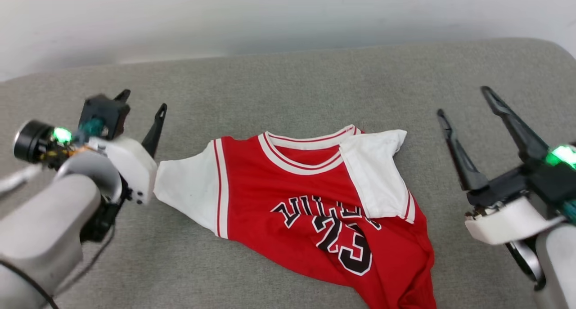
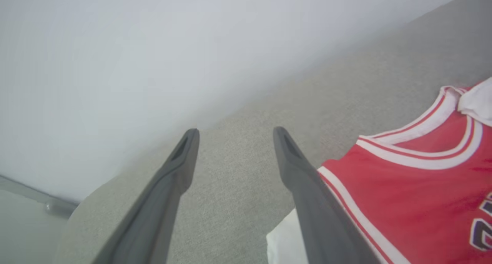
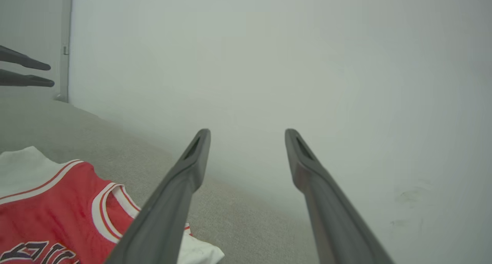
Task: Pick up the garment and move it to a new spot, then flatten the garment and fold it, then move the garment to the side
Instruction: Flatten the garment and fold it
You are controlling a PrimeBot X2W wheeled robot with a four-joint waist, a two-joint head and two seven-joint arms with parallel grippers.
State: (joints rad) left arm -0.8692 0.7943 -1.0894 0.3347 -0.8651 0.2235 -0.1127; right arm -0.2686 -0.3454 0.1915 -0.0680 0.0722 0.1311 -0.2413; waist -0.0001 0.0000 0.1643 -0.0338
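Here, jersey laid out, grippers clear

The red basketball jersey with white sleeves [image 1: 315, 201] lies chest-up on the grey fabric cushion [image 1: 288, 84], one sleeve flopped across its front. The left gripper [image 1: 141, 104] and the right gripper [image 1: 463, 103] flank it, fingers spread and empty, probably poised for flattening

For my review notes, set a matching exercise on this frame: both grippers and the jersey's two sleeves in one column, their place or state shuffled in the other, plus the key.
Column one
1. left gripper
2. right gripper
3. left sleeve
4. right sleeve

Column two
A. folded over the red chest of the garment
B. open, out past the folded sleeve
C. spread flat on the grey cushion
D. open, beside the flat sleeve

Pairs: 1-D, 2-B, 3-C, 4-A
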